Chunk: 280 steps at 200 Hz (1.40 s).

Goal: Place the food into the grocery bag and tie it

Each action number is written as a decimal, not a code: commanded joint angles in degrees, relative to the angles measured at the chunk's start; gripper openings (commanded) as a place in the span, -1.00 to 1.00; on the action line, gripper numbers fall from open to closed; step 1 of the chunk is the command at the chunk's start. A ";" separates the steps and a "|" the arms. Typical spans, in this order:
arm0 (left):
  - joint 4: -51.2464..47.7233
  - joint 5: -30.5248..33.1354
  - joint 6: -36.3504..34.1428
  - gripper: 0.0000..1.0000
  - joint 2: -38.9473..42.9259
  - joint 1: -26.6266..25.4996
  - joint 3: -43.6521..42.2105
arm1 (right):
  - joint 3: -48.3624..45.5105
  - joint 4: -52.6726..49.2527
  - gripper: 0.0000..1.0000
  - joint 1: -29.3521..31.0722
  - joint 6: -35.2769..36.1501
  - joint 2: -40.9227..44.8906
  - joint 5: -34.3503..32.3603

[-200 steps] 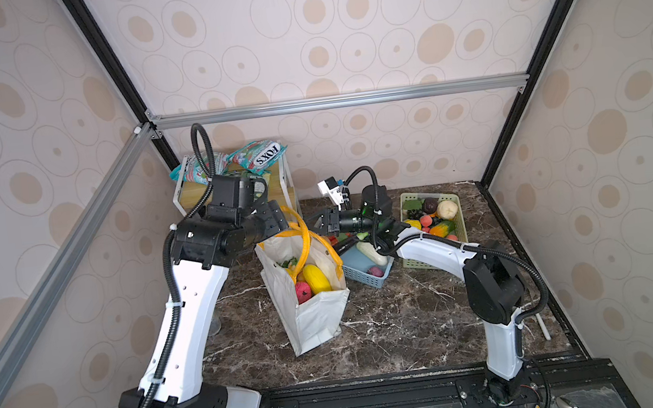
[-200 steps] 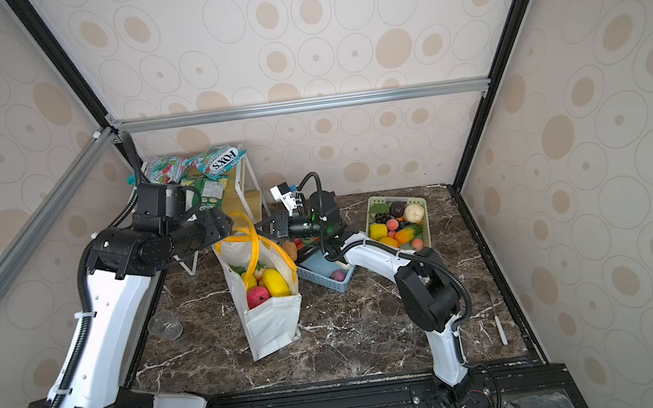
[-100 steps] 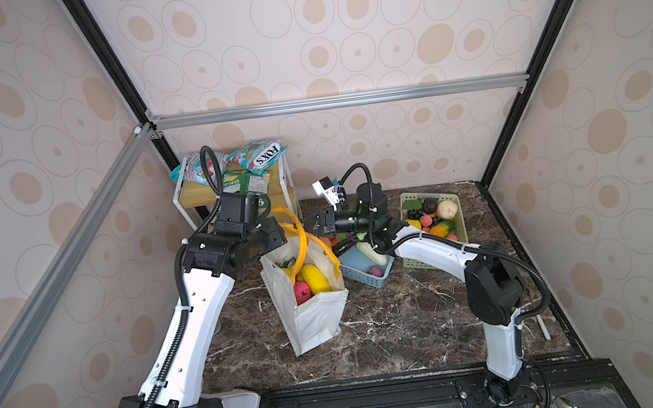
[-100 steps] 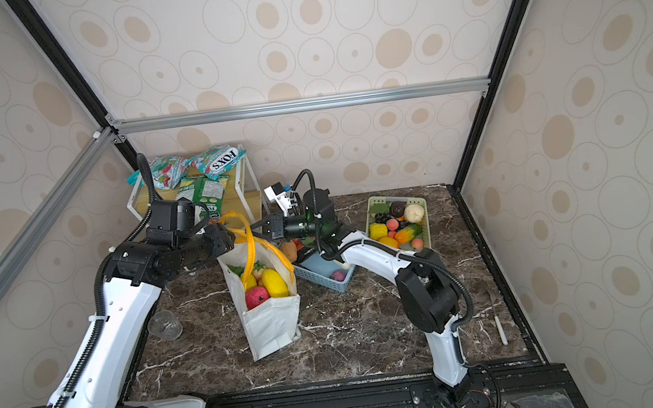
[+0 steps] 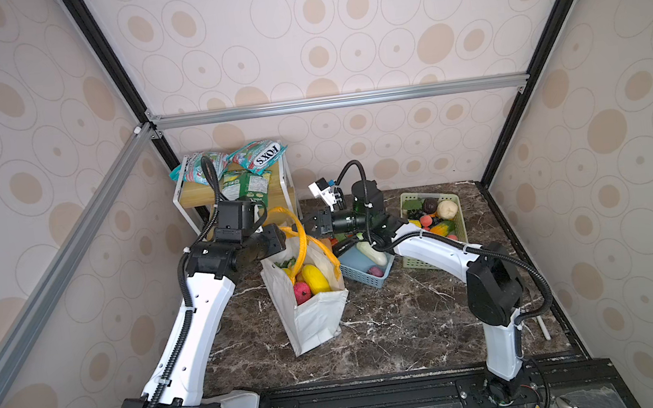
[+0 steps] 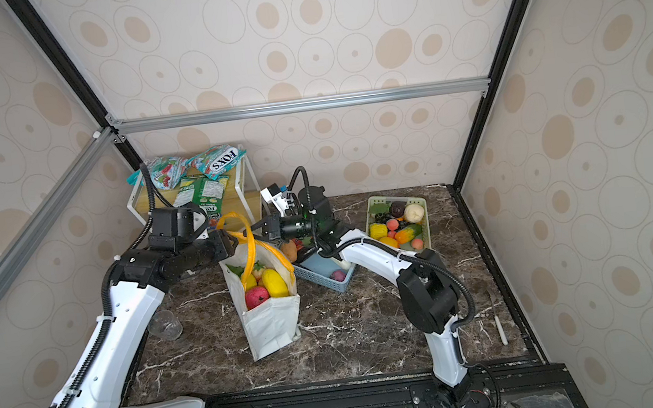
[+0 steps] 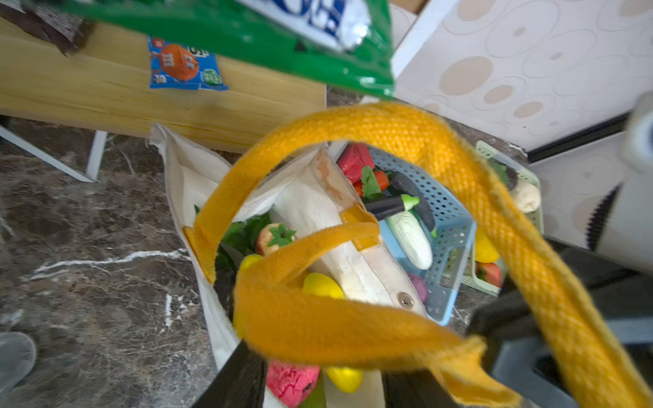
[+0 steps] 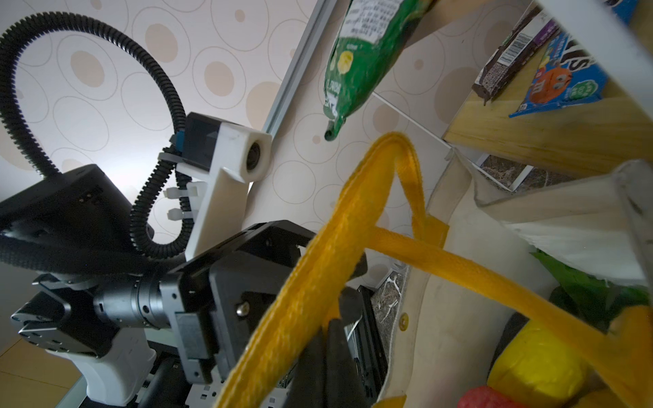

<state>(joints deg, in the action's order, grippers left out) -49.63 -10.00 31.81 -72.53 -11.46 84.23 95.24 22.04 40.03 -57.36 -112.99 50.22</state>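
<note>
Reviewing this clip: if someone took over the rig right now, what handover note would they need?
Left gripper: jaws apart, the lower handle lying between them; no firm grip visible.
Right gripper: shut, apparently pinching the lower handle.
Grocery bag: upright and open beside the blue basket, with several pieces of food inside.
Done: part of the food is packed.
Left: more food lies in the blue basket and the green basket; the handles are not yet tied.
</note>
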 commanded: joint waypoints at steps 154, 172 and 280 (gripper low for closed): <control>19.77 -18.43 28.01 -0.06 9.63 7.60 -12.81 | 2.45 -0.44 -1.00 2.85 4.71 1.10 2.54; 18.12 -17.32 26.81 -0.10 8.78 7.51 -12.74 | 2.78 1.98 -1.00 3.16 3.85 0.81 4.10; 20.59 -24.55 20.61 -1.00 7.18 7.56 -8.40 | 2.43 -8.94 -0.60 0.77 12.98 4.93 11.13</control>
<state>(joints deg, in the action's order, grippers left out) -29.87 -32.18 55.37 -65.21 -4.16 72.36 97.43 17.96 41.95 -49.25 -112.68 57.36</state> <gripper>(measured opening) 0.083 0.149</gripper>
